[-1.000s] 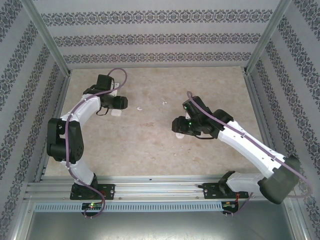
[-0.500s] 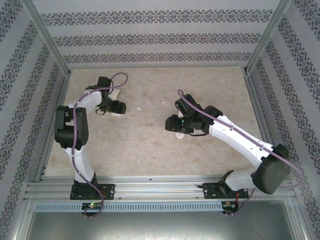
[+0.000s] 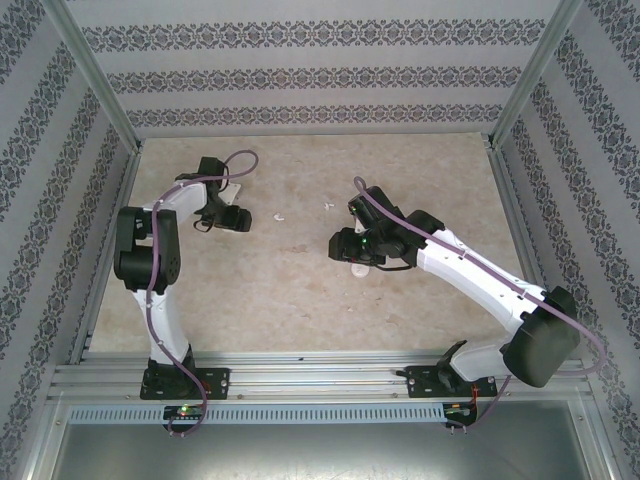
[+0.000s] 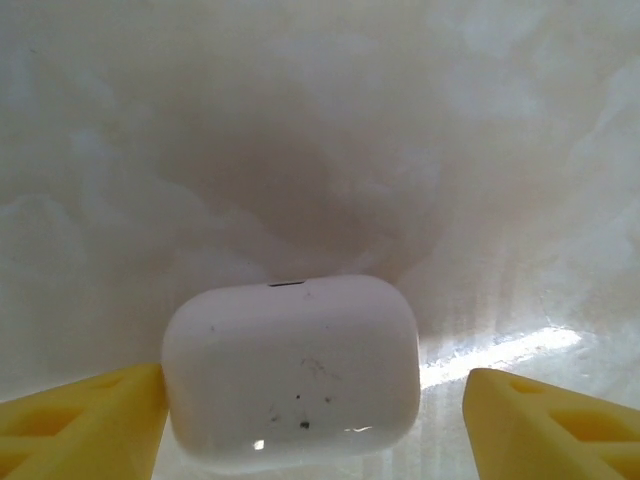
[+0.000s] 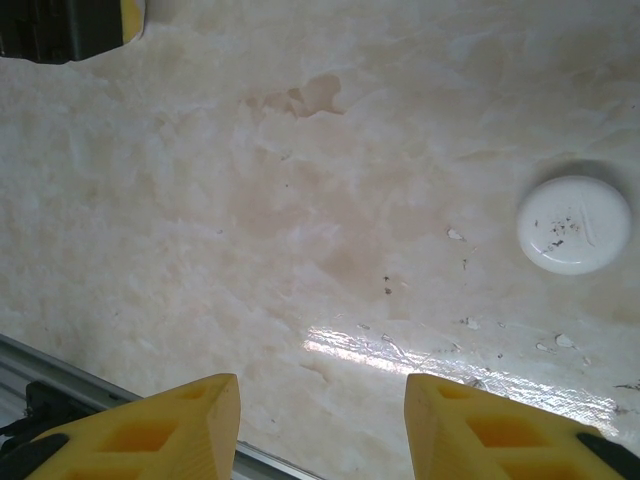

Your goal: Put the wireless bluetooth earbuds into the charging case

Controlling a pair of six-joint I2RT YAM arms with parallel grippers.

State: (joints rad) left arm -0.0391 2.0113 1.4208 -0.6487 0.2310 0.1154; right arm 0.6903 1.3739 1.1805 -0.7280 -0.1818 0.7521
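From above, the desk is a pale, marbled beige slab with faint brown stains, closed in by walls papered in grey patterned bands and framed by metal posts; a metal rail runs along its near edge, where both arms are bolted. The left gripper is at the far left of the desk and the right gripper near the middle. Between them lie an earbud, near the left gripper, and a second earbud just beyond the right one. The left wrist view gives the close detail: the case, glossy and flecked with dark specks, lies closed on the desk between the spread yellow fingers. The left finger touches its side, and the right finger stands apart from it. In the right wrist view, the right gripper's fingers are spread over bare, glossy desk, pinching nothing. A flat white disc lies off to the right, well apart.
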